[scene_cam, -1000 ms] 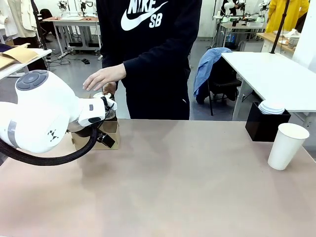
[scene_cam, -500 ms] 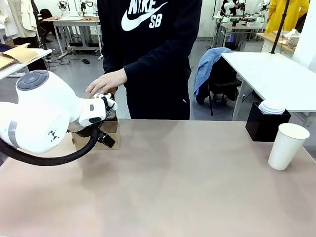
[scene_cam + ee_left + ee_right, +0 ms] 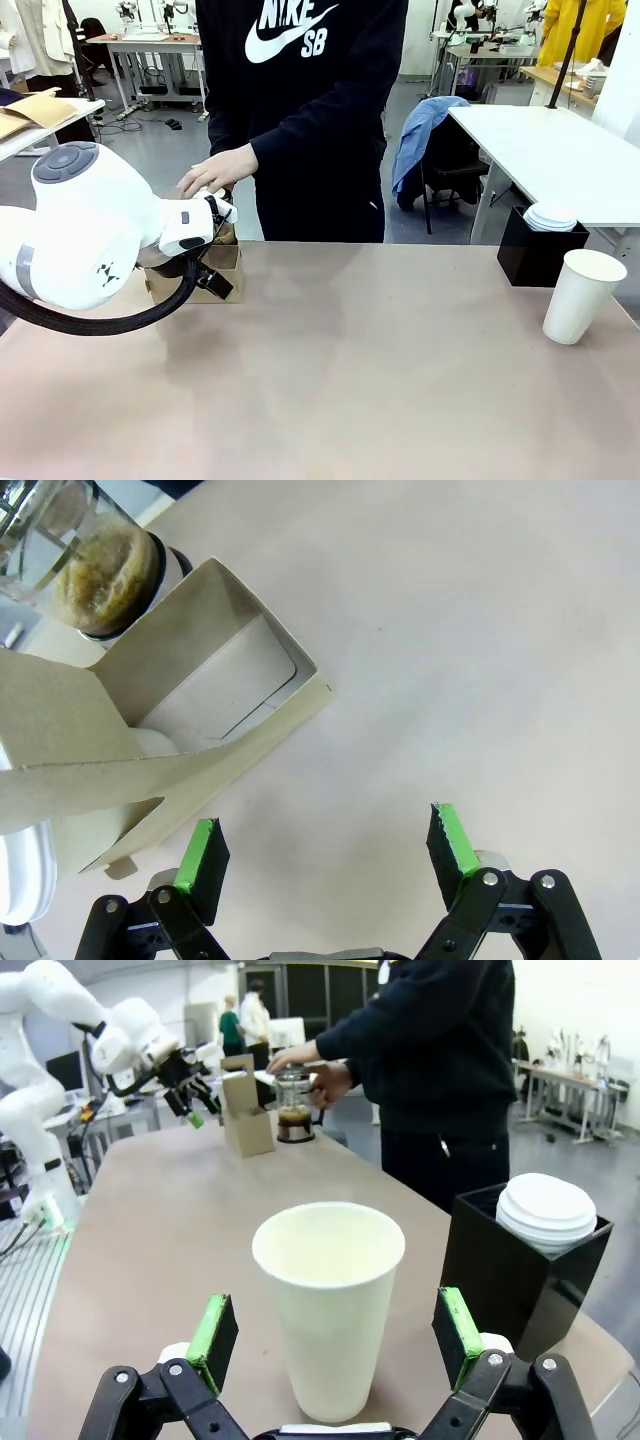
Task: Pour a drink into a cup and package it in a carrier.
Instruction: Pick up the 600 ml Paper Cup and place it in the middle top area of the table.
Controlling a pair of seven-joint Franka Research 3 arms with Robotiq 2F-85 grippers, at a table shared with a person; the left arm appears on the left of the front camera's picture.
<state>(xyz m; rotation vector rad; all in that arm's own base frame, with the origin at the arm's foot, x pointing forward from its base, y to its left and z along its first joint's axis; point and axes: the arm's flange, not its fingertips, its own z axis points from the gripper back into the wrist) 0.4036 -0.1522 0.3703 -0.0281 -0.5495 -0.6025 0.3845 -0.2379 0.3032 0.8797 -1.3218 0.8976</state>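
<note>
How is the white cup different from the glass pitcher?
The cup is white paper; the pitcher is clear glass. The cup looks empty; the pitcher holds brown drink. Nobody touches the cup; a person's hand rests on the pitcher. Both stand upright on the table.

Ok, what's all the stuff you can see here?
table: one, tan, under everything.
cup: one, white, table's right end; another, with a white lid, in the carrier.
carrier: one, brown cardboard, table's far left.
pitcher: one, clear glass, next to the carrier.
drink: some, amber-brown, in the pitcher.
black box: one, black, near the cup.
lids: one stack, white, in the black box.
person's hands: two, on the pitcher.
left pincer: one, black and green, open beside the carrier.
right pincer: one, black and green, open facing the cup.
</note>
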